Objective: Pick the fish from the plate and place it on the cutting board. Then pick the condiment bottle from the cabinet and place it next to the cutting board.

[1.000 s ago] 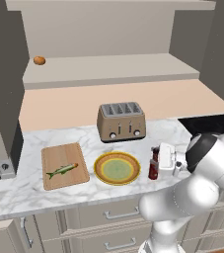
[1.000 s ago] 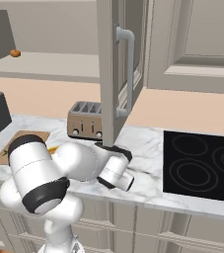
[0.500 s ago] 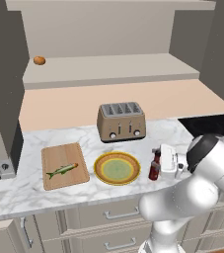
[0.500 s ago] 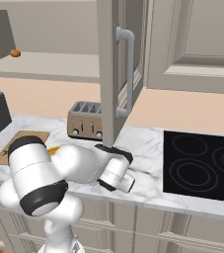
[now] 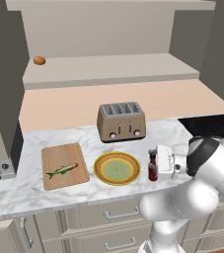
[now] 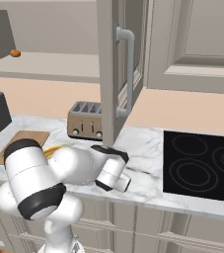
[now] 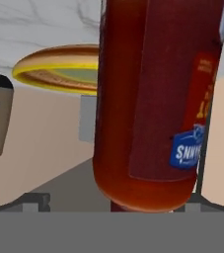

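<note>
Fish (image 5: 61, 170) lying on the board (image 5: 64, 165), empty plate (image 5: 117, 168) just right of it, bottle (image 5: 153, 165) upright on the marble table (image 5: 15, 190) beside the plate, tool (image 5: 159, 161) at the bottle, jaws spread wide, not clamping it, toaster (image 5: 121, 121) behind

- A rendered home kitchen: a white marbled counter (image 5: 19, 190) runs across the lower half of the left base view, above cream drawers (image 5: 103, 217) with metal handles.
- A 4-slot toaster (image 5: 121, 121) stands at centre, and a wooden cutting board (image 5: 64, 165) and a plate (image 5: 117, 168) lie in front of it.
- A black cooktop (image 6: 202, 163) with ring burners sits at the right of the right base view.
- Panelled wall cabinets (image 6: 192, 44) fill its upper right; 1 door (image 6: 114, 69) stands open.
</note>
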You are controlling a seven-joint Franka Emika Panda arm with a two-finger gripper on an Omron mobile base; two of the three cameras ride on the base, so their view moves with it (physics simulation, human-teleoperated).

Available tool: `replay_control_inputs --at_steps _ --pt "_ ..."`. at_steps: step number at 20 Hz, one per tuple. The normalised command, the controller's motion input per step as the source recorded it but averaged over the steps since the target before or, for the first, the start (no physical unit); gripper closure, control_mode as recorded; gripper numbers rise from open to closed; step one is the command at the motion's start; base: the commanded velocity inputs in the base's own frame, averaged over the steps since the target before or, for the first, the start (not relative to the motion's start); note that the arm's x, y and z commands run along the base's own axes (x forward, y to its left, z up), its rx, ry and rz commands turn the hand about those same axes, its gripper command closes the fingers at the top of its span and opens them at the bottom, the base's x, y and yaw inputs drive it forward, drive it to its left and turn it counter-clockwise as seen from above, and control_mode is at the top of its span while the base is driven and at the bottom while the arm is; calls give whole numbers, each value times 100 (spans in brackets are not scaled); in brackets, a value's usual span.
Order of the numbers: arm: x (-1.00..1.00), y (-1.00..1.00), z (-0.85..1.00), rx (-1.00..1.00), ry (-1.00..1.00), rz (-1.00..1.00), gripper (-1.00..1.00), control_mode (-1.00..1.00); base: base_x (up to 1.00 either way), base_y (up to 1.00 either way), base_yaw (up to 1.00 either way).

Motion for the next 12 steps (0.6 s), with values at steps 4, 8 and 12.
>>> replay_control_inputs --at_steps 4,8,12 --pt "-1 4 0 0 0 0 -100 -100 0 0 0" --pt "-11 -9 0 0 0 0 -100 -100 0 0 0" --pt "-25 -28 0 0 0 0 -100 -100 0 0 0"
